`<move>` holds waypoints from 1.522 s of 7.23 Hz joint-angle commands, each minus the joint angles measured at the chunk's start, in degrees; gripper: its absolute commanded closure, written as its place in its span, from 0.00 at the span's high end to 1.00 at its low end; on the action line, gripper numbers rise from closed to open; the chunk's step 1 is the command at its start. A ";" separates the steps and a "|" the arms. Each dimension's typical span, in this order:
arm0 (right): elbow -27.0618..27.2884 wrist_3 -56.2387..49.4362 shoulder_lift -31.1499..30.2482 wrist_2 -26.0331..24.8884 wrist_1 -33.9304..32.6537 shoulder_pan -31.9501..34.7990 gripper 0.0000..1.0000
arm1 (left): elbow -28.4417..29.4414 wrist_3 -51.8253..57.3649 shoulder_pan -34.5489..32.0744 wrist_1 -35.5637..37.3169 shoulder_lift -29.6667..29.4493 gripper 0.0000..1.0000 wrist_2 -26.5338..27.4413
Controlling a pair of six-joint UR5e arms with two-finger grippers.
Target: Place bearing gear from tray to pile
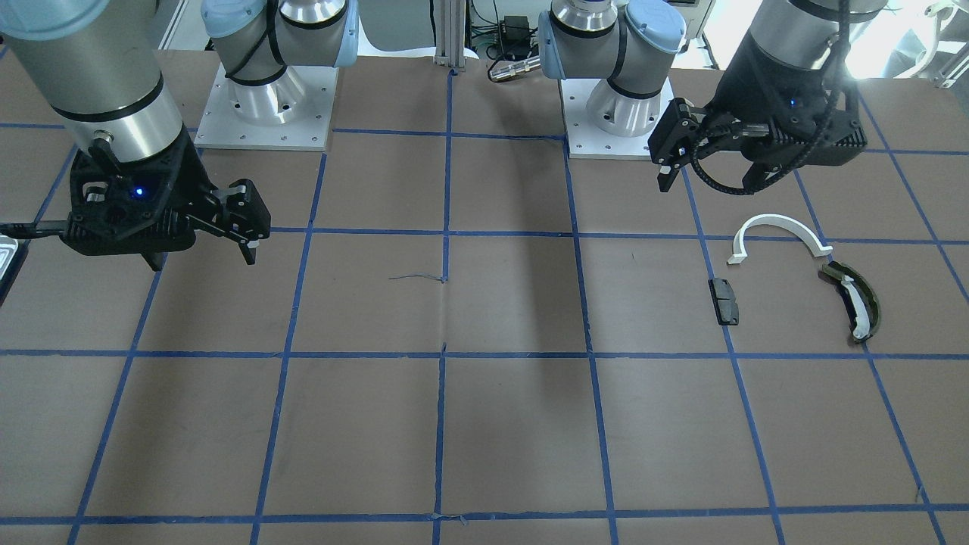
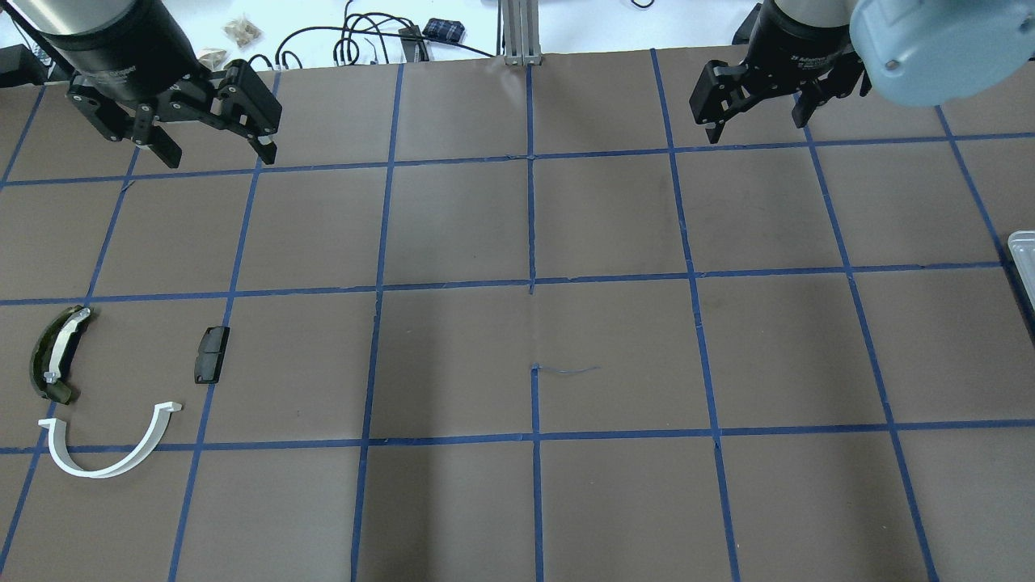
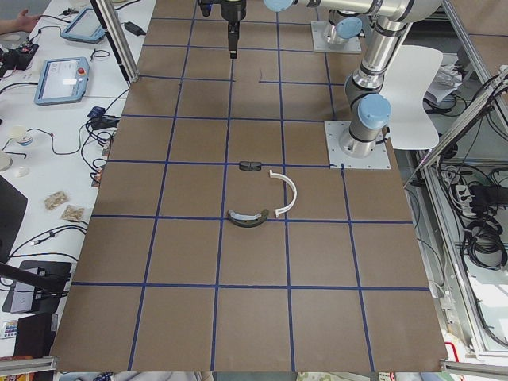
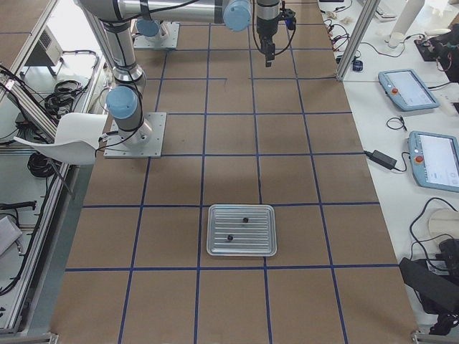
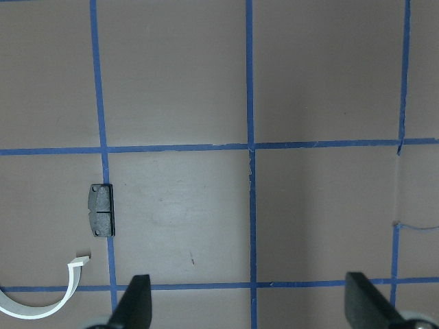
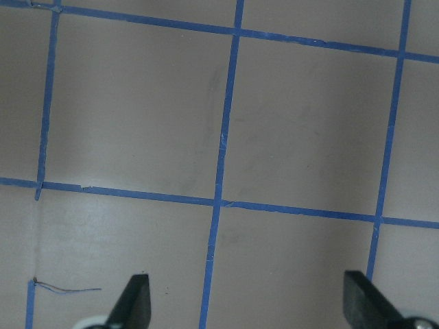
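The silvery tray (image 4: 242, 230) lies flat in the exterior right view. Two small dark bearing gears (image 4: 244, 219) (image 4: 229, 237) sit in it. Only its edge shows in the overhead view (image 2: 1023, 259). The pile lies on the far left: a white half-ring arc (image 2: 105, 449), a black block (image 2: 212, 354) and an olive curved piece (image 2: 55, 356). My left gripper (image 2: 218, 153) is open and empty, high above the table beyond the pile. My right gripper (image 2: 756, 125) is open and empty, well away from the tray. The left wrist view shows the block (image 5: 101, 210).
Brown table surface with a blue tape grid (image 2: 531, 279). Both arm bases (image 1: 265, 113) (image 1: 617, 113) stand at the robot's side. Cables and small items (image 2: 364, 36) lie beyond the table's far edge.
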 commanded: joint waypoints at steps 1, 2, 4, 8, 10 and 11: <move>0.46 -0.17 -1.67 0.62 1.14 -0.23 1.00 | 0.91 -2.34 -2.04 -0.02 -1.29 1.00 -0.16; 0.29 -0.08 -1.77 1.58 0.97 -0.14 1.00 | 2.92 -2.01 -2.41 -0.45 -2.00 1.00 0.01; -0.41 0.44 -1.77 1.50 2.54 -1.37 1.00 | 2.77 -2.01 -2.59 -0.72 -2.01 1.00 0.19; -1.21 -1.99 -4.32 -5.44 11.88 -9.93 1.00 | 2.59 -2.45 -2.76 -0.72 -2.00 1.00 0.02; -0.42 -20.20 -3.27 -5.88 9.78 -23.28 0.99 | 2.59 -2.62 -2.94 -0.90 -2.09 1.00 -0.07; 1.15 -24.03 -1.26 -5.79 8.89 -28.48 0.95 | 2.24 -2.54 -2.85 -0.90 -1.83 1.00 0.10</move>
